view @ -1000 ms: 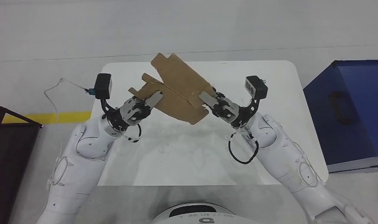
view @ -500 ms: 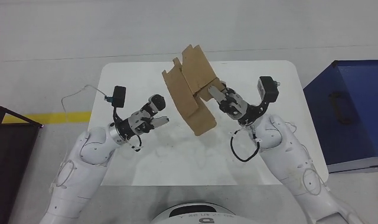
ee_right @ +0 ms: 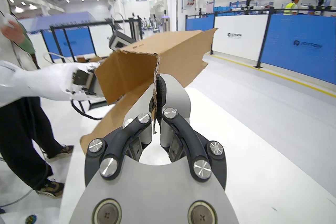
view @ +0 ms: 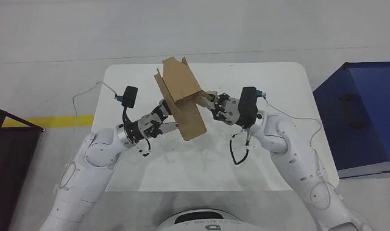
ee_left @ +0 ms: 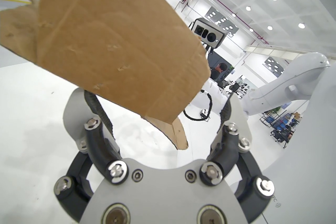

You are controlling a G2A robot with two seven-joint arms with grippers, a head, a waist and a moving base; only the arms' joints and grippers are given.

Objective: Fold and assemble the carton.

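The brown carton (view: 181,97) hangs tilted above the white table (view: 262,164), partly opened into a sleeve. My right gripper (view: 210,103) is shut on one torn side edge of it; in the right wrist view the carton (ee_right: 157,62) runs away from the gripper (ee_right: 157,96), whose fingers pinch the wall. My left gripper (view: 166,116) is at the carton's opposite lower side and stands open. In the left wrist view the carton (ee_left: 110,33) looms over the gripper (ee_left: 157,104), its lower corner dipping between the spread fingers (ee_left: 90,112) without being clamped.
A blue bin (view: 362,118) stands on the floor right of the table. A dark frame (view: 15,145) sits at the left edge. Thin cables (view: 79,97) trail from the left wrist camera. The table's near half is bare.
A second ago both grippers held the flat carton. The left let go and drew back, then returned open to the carton's side. The right arm swung the carton more upright and leftward.
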